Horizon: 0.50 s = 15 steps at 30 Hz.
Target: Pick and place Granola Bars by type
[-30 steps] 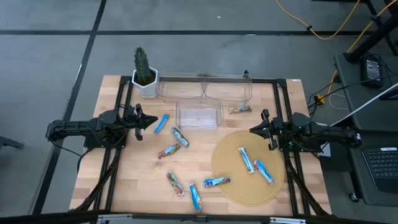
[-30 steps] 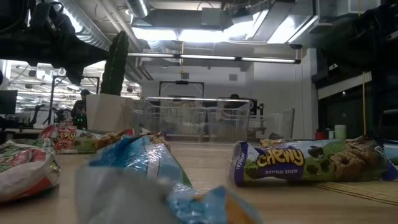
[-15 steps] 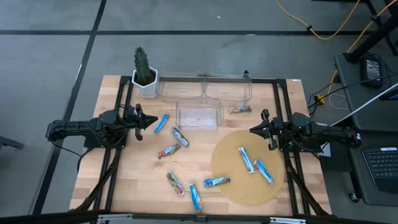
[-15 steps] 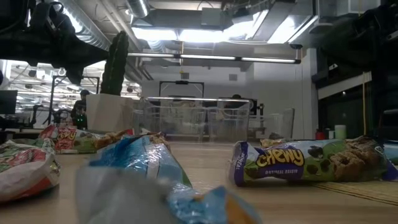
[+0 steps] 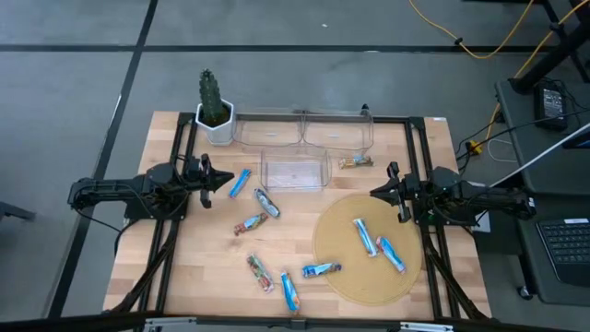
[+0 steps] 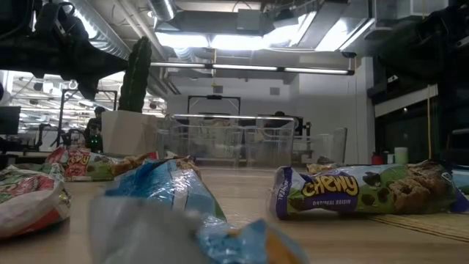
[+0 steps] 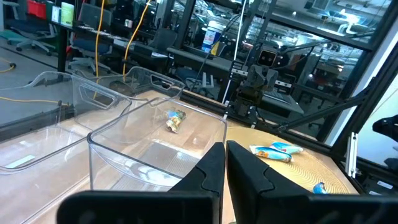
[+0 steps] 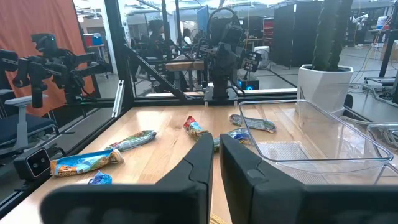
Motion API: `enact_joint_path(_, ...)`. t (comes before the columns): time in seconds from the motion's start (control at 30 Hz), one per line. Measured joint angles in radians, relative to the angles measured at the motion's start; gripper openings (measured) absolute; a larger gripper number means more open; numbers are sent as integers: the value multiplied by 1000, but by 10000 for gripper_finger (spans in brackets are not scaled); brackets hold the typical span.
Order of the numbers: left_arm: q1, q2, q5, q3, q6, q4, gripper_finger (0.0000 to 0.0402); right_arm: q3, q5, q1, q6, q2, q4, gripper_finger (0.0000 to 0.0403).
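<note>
Both arms are waiting at the edges of the surface (image 5: 212, 277), which looks like a ready pose leaving the middle free to reach: the left gripper (image 5: 224, 180) is hanging near the left edge, its fingers (image 7: 208, 169) pressed together and holding nothing, and the right gripper (image 5: 376, 192) is hovering at the right edge, fingers likewise closed and empty. The Granola Bars (image 5: 261, 273) are lying flat and scattered, none yet sorted into the three clear bins (image 5: 295, 171) at the far side. Three blue bars (image 5: 366, 237) are resting on the round woven mat (image 5: 332, 267), two of them running diagonally and one nearly crosswise at its left rim. Another blue bar (image 5: 241, 183) is lying just beside the left gripper, its long axis slanting toward the bins. One bar (image 5: 355, 162) is sitting beside the bins on the right, long axis crosswise.
</note>
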Motion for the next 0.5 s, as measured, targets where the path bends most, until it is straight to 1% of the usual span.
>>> enact_joint_path(0.5,0,0,0,0,0,0,13,0,0,0,0,0,0,32)
